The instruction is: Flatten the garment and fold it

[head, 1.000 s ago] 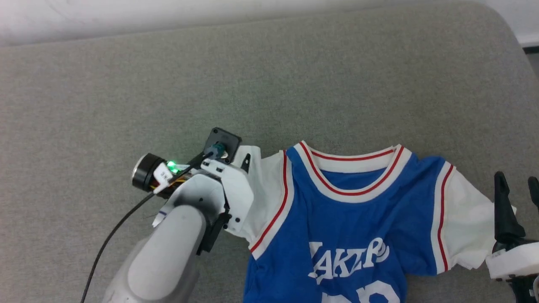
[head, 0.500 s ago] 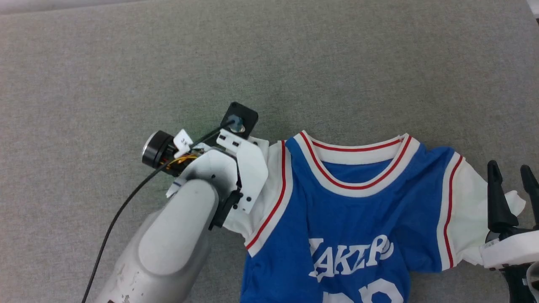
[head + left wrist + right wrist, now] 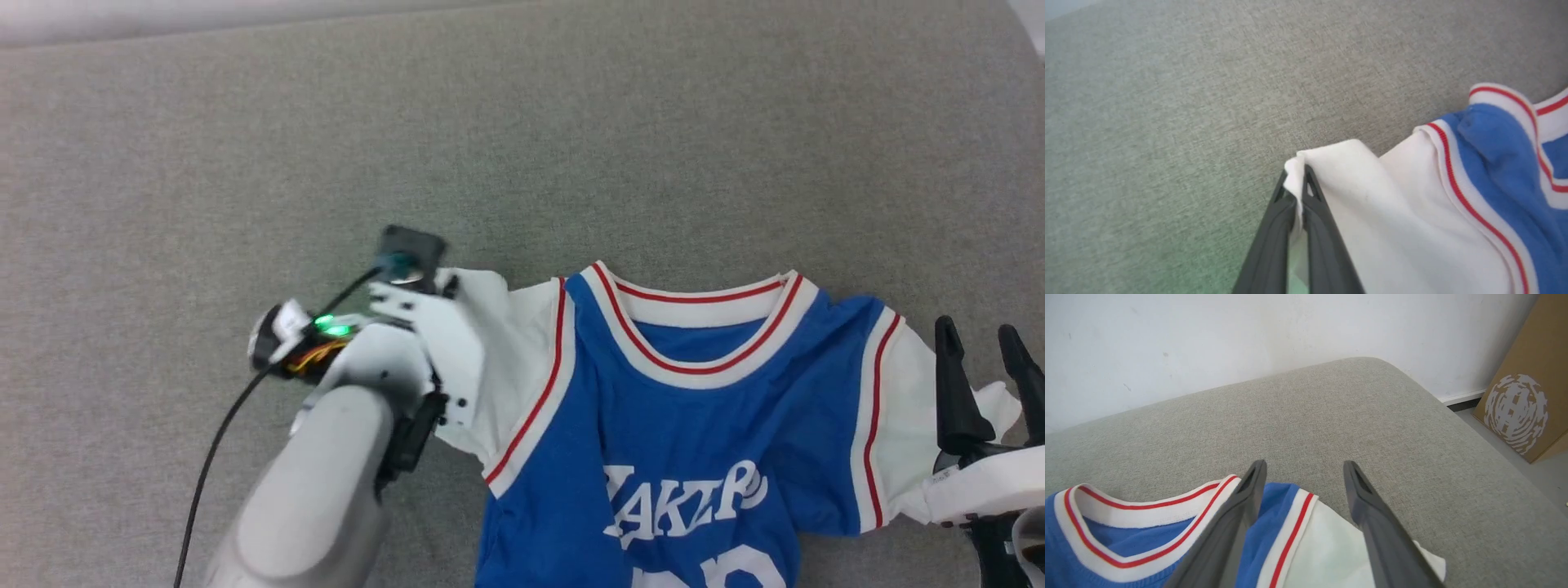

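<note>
The shirt (image 3: 694, 425) lies face-up on the cushion (image 3: 245, 163); my left claw (image 3: 1296, 181) pinches the sleeve tip (image 3: 1331, 157) left of its collar (image 3: 694, 363). My right claw (image 3: 1303, 473) gapes over the opposite sleeve (image 3: 1331, 547). I should grip that edge likewise, then stretch evenly.

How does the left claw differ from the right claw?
The left claw is shut, pinching the edge of one white sleeve; the right claw is open and grips nothing. The left claw's fingers press together on cloth; the right claw's fingers stand apart over the other sleeve. Both are dark and sit at a sleeve of the blue shirt.
</note>
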Controlling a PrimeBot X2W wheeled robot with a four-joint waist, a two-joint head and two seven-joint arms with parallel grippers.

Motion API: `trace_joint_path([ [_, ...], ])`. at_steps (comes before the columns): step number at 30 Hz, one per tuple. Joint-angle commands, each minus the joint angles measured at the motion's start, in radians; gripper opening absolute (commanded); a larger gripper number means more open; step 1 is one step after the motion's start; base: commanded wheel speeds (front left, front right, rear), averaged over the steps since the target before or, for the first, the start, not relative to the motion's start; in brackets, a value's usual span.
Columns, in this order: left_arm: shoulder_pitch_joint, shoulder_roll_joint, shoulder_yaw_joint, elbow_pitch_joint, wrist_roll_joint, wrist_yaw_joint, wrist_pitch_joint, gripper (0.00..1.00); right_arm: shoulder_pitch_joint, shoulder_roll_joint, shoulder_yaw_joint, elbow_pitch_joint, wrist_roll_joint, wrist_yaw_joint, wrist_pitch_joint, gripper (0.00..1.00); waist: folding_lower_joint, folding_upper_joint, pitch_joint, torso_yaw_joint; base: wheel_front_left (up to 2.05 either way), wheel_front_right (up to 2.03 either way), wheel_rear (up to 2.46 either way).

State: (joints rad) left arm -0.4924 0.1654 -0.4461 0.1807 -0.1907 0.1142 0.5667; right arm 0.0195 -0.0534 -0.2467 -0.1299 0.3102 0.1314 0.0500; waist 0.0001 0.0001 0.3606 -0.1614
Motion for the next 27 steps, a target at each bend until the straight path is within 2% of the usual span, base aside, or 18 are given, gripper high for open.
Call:
trace_joint_path([
  [1,0.051,0.002,0.051,-0.030,-0.029,0.042,-0.063,0.00,-0.006,0.003,0.005,-0.002,-0.006,-0.001,0.001,1.00,-0.0001,-0.0001,-0.038,0.015,0.00,0.00,0.00],
  [4,0.128,0.002,0.146,-0.119,-0.075,0.105,-0.163,0.00,0.006,0.003,0.005,-0.003,-0.010,-0.001,0.008,1.00,-0.0001,-0.0001,-0.069,0.021,0.00,0.00,0.00],
  [7,0.239,0.032,0.258,-0.221,-0.093,0.188,-0.242,0.00,0.022,0.003,0.000,-0.006,-0.013,-0.001,0.014,1.00,-0.0001,-0.0001,-0.094,0.027,0.00,0.00,0.00],
  [9,0.328,0.054,0.337,-0.289,-0.099,0.244,-0.275,0.00,0.033,0.003,-0.010,-0.008,-0.017,-0.001,0.017,1.00,-0.0001,-0.0001,-0.106,0.033,0.00,0.00,0.00],
  [12,0.460,0.073,0.425,-0.363,-0.109,0.298,-0.307,0.00,0.047,0.003,-0.025,-0.011,-0.032,-0.001,0.033,1.00,-0.0001,-0.0001,-0.118,0.042,0.00,0.00,0.00],
  [14,0.524,0.082,0.446,-0.390,-0.113,0.303,-0.315,0.00,0.051,0.003,-0.032,-0.016,-0.050,-0.001,0.048,1.00,-0.0001,-0.0001,-0.121,0.051,0.00,0.00,0.00],
  [19,0.562,0.051,0.418,-0.413,-0.146,0.279,-0.334,0.00,0.044,-0.030,-0.025,-0.021,-0.087,-0.001,0.118,1.00,-0.0001,-0.0001,-0.122,0.069,0.00,0.00,0.00],
  [27,0.489,0.029,0.342,-0.411,-0.122,0.256,-0.343,0.00,-0.069,-0.195,0.021,0.096,-0.072,-0.001,0.338,1.00,-0.0001,-0.0001,-0.068,0.077,0.00,0.00,0.00],
])
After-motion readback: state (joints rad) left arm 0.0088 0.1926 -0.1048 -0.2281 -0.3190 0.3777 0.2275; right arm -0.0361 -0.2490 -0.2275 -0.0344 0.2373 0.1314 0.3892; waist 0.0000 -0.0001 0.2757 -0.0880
